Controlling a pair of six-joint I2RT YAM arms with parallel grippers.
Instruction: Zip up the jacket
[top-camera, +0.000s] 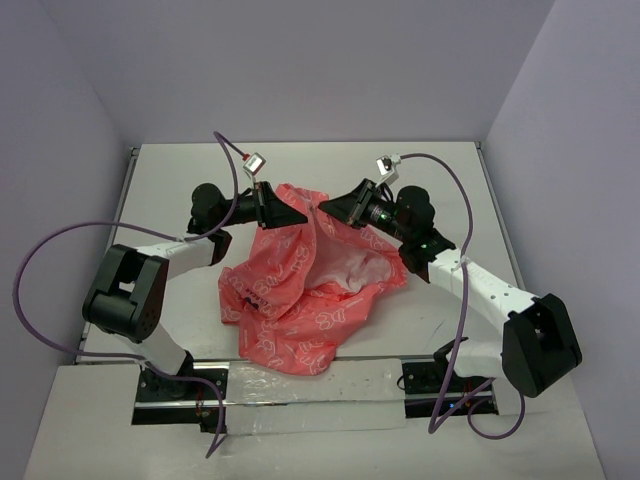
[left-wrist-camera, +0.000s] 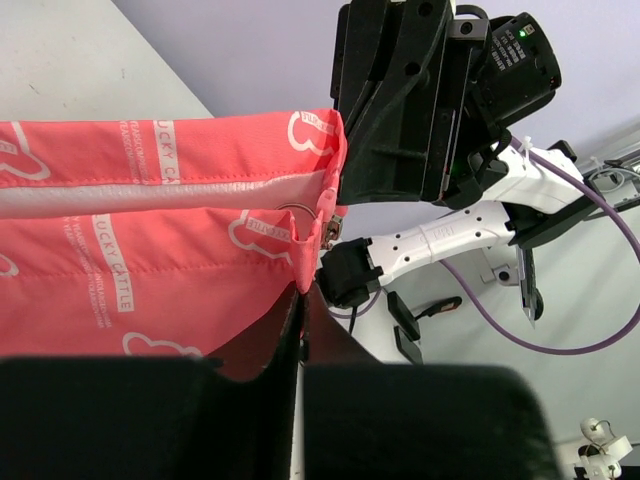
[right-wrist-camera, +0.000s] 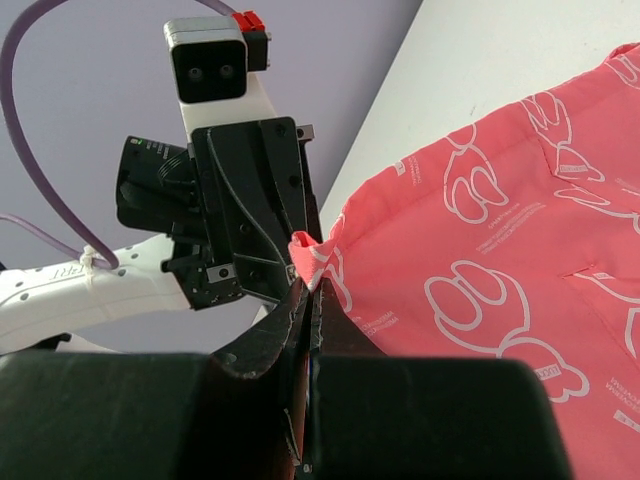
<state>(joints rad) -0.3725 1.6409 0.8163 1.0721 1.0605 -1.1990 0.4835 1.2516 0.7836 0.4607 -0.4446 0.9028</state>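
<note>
The coral-pink jacket (top-camera: 290, 300) with white outline motifs is held up off the table and hangs open, its white lining (top-camera: 345, 268) showing. My left gripper (top-camera: 283, 212) is shut on the jacket's top edge at the left of the opening. My right gripper (top-camera: 325, 208) is shut on the top edge just to its right, facing the left one. In the left wrist view the fingertips (left-wrist-camera: 303, 292) pinch a fabric corner (left-wrist-camera: 150, 240) below a metal zipper ring (left-wrist-camera: 300, 213). In the right wrist view the fingertips (right-wrist-camera: 310, 285) pinch a folded hem corner (right-wrist-camera: 500, 250).
The white table (top-camera: 170, 190) is walled in by pale purple panels on three sides. A metal rail (top-camera: 300, 378) runs along the near edge between the arm bases. Purple cables loop off both arms (top-camera: 40, 270) (top-camera: 465, 215).
</note>
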